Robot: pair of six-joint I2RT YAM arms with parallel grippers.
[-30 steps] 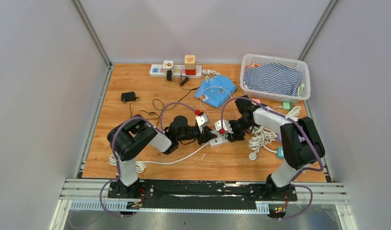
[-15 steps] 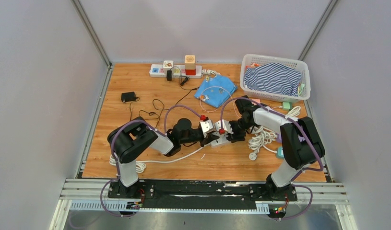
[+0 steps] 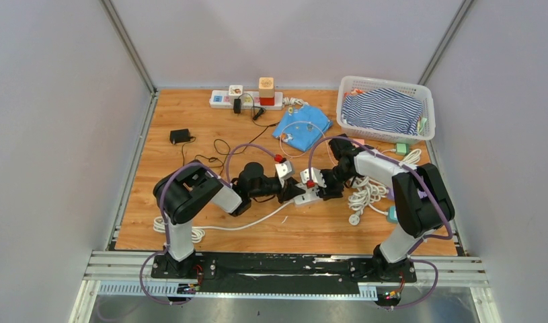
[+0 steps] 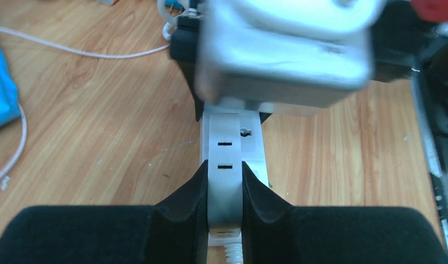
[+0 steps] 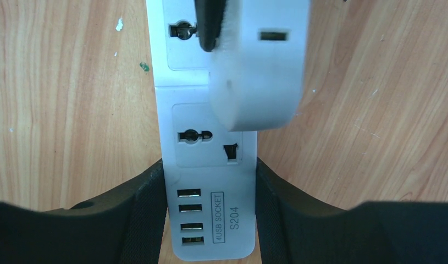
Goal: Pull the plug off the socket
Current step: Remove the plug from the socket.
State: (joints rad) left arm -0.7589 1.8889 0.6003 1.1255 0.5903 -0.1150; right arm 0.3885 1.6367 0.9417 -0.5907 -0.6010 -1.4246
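Nearby, coiled cable point(image 3: 365, 192) (white) flanks socket point(image 5: 210, 143) and plug point(image 5: 260, 82).

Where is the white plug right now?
Centre of the top view: the left pincer is shut on the white plug, which sits over the power strip just past the empty socket, while the right pincer clamps the strip's USB end.

The white power strip point(image 5: 208, 165) carries a small boxed label beside its four USB ports point(image 5: 189, 208), reading "4USB SOCKET", with "S204" printed just beside the box.
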